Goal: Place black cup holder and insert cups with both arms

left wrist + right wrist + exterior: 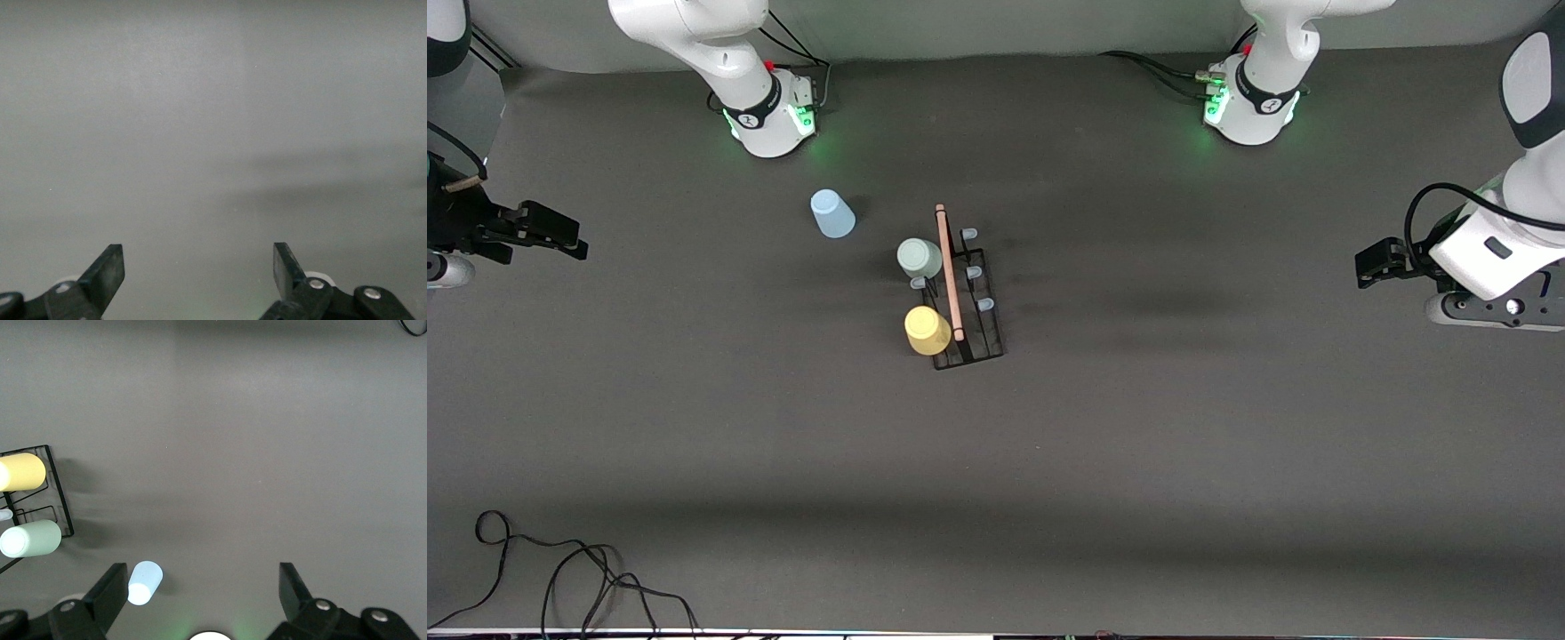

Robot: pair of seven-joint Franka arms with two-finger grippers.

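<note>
The black cup holder stands mid-table, its wooden rod handle on top. A pale grey-green cup and a yellow cup sit on pegs on its side toward the right arm's end. Three pale-tipped pegs on its side toward the left arm's end are bare. A light blue cup stands upside down on the table, farther from the front camera than the holder. My right gripper hangs open and empty at its end of the table. My left gripper is open and empty at its own end.
The right wrist view shows the blue cup, grey-green cup, yellow cup and rack edge in its left half. The left wrist view shows only bare table past its fingers. Black cables lie near the front edge.
</note>
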